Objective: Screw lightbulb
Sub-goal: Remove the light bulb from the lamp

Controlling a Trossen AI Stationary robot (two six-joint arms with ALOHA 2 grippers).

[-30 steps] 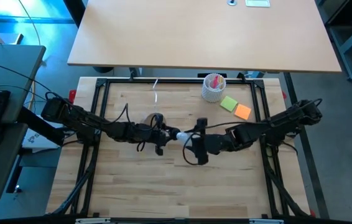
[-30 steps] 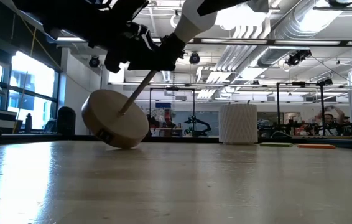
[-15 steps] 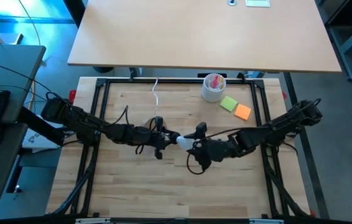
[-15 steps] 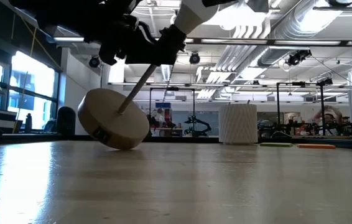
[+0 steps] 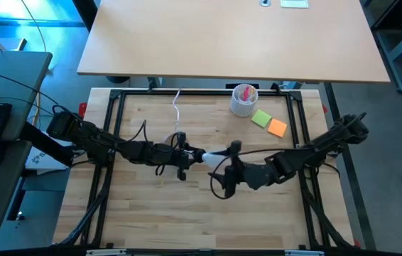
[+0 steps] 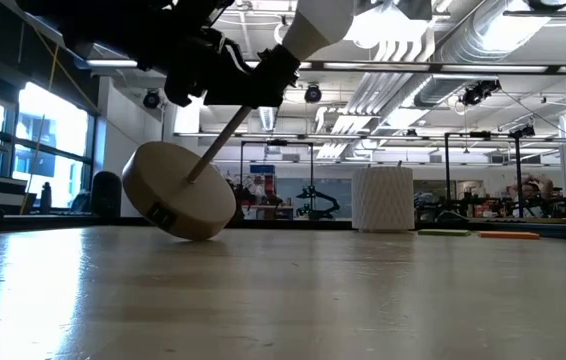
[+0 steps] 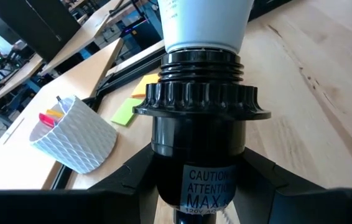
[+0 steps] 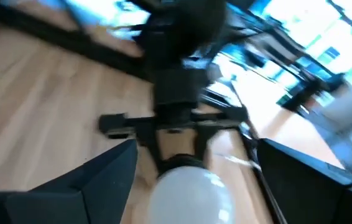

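Note:
A small lamp is tilted over the table. The lower edge of its round wooden base point(image 6: 178, 190) rests on the table, and a thin stem point(image 6: 218, 148) rises to a black socket point(image 7: 201, 118). The white lightbulb point(image 5: 212, 156) sits with its neck point(image 7: 201, 25) in the socket. My left gripper point(image 5: 185, 155) is shut on the socket. My right gripper point(image 5: 220, 159) is open. Its fingers point(image 8: 111, 177) stand on either side of the bulb's round end point(image 8: 188, 193), with a gap on each side. My left gripper pinches the black socket's lower body point(image 7: 201, 180), below its ribbed collar, between its two fingers. The fingers come about level from the table's left side and point along the socket toward the bulb. The socket is lifted clear, and the lamp's base edge rests on the table.
A white ribbed cup point(image 5: 243, 99) with pink contents stands at the far side. A green note point(image 5: 261, 118) and an orange note point(image 5: 277, 128) lie beside it. A white cord point(image 5: 177, 107) runs from the lamp to the far edge. A black frame point(image 5: 116, 107) borders the table.
My right gripper has rolled about the bulb's axis, a part turn. It has also risen a little. My left gripper keeps the socket, and the lamp stays tilted on its base edge.

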